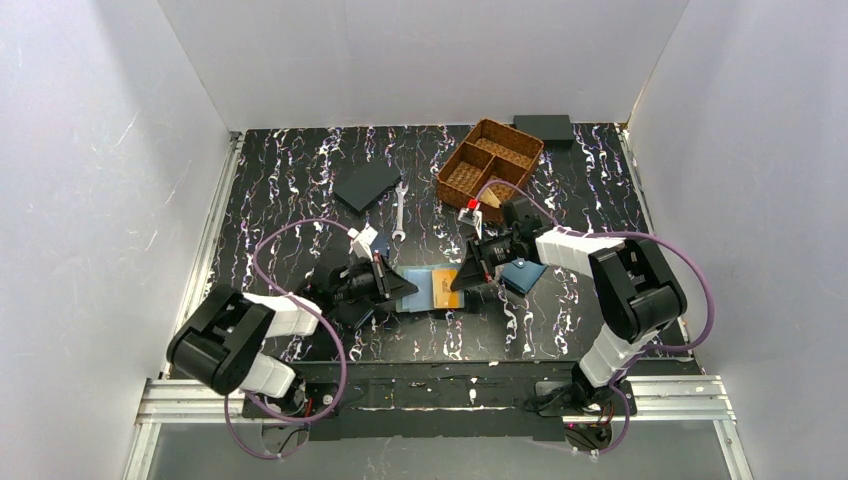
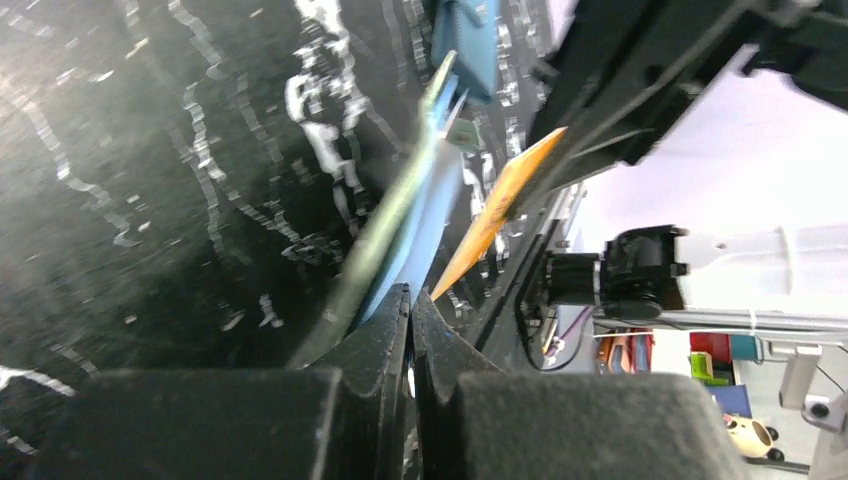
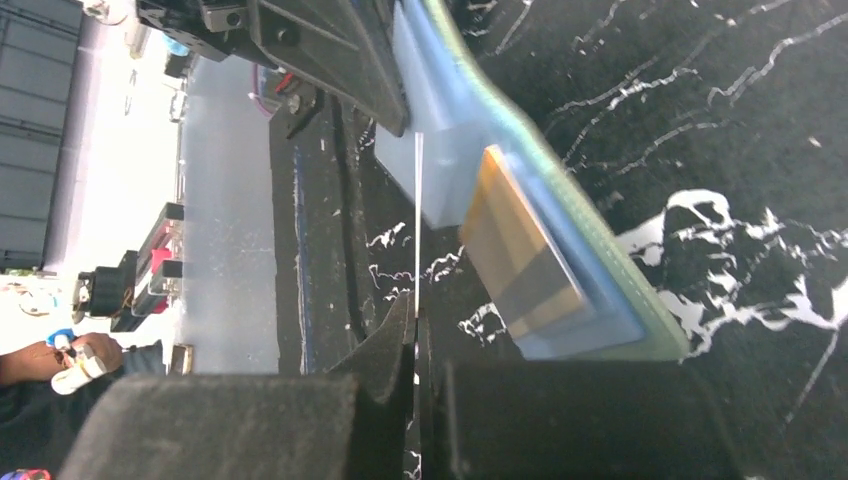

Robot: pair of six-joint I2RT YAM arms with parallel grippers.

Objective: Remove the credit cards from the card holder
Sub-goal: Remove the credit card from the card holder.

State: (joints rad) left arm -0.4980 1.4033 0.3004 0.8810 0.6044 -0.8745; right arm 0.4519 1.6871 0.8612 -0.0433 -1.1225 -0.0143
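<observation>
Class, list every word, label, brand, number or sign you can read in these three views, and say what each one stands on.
No text can be read in any view.
Tan card: only a dark stripe shows, no legible print.
Card holder: plain, no lettering visible.
Small white item near the left arm: too small to read.
Wrench: any marking is too small to read.

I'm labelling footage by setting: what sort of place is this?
Probably a robot lab test cell: white panel walls box in a black marbled tabletop, a left arm and right arm mount on an aluminium rail, with props like a wicker basket and wrench.
</observation>
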